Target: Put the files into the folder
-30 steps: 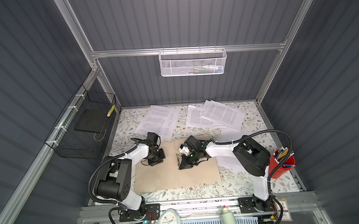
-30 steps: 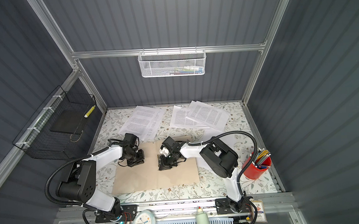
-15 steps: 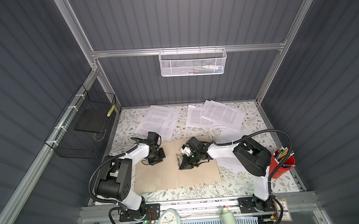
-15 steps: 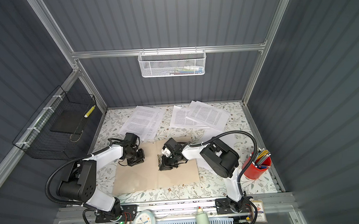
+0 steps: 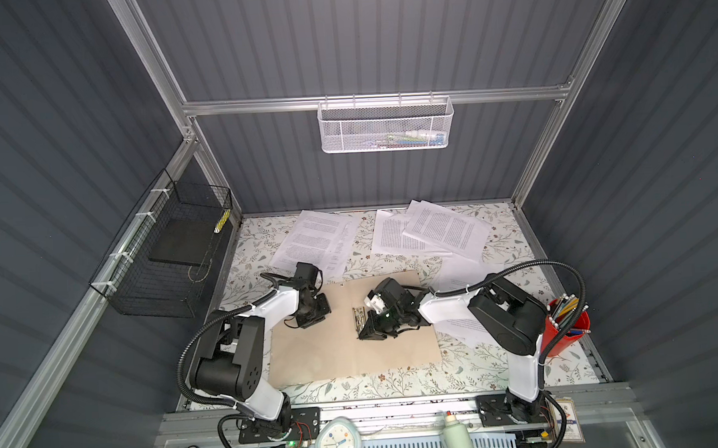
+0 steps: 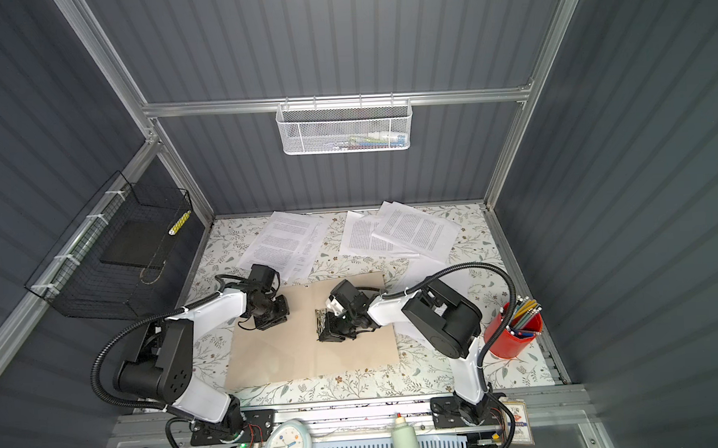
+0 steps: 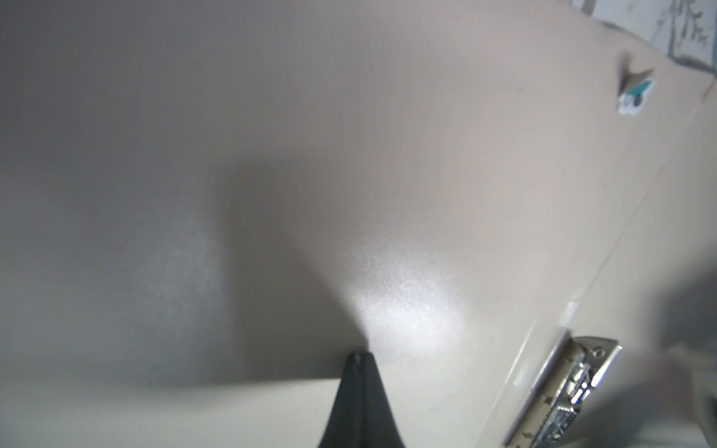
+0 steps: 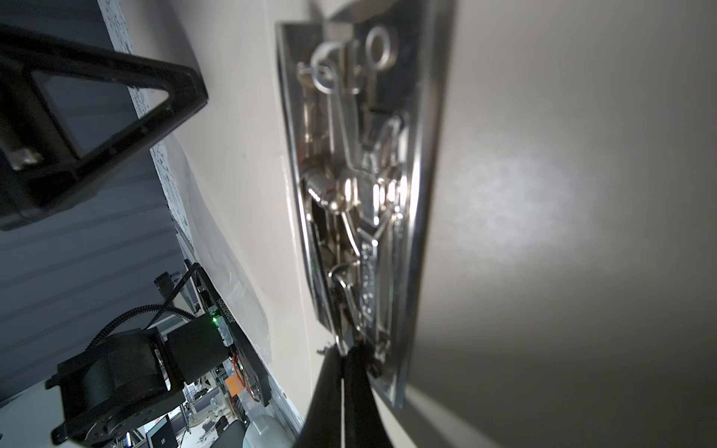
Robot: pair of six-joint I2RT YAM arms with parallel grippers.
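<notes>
while both pairs of jaws stand closed, the left gripper (image 7: 359,355) rests its tip on the flat tan cardboard folder (image 5: 346,350), which lies open on the floral desk (image 5: 397,383). the right gripper (image 8: 343,355) touches the end of the folder's silver metal clip (image 8: 361,194). white printed paper files (image 5: 428,230) lie beyond both grippers, outside the folder.

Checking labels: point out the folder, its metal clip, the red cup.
folder (image 5: 333,351): in a top view, bare panel.
metal clip (image 8: 361,194): right wrist view, its middle.
red cup (image 5: 563,341): in a top view, outer wall.
</notes>
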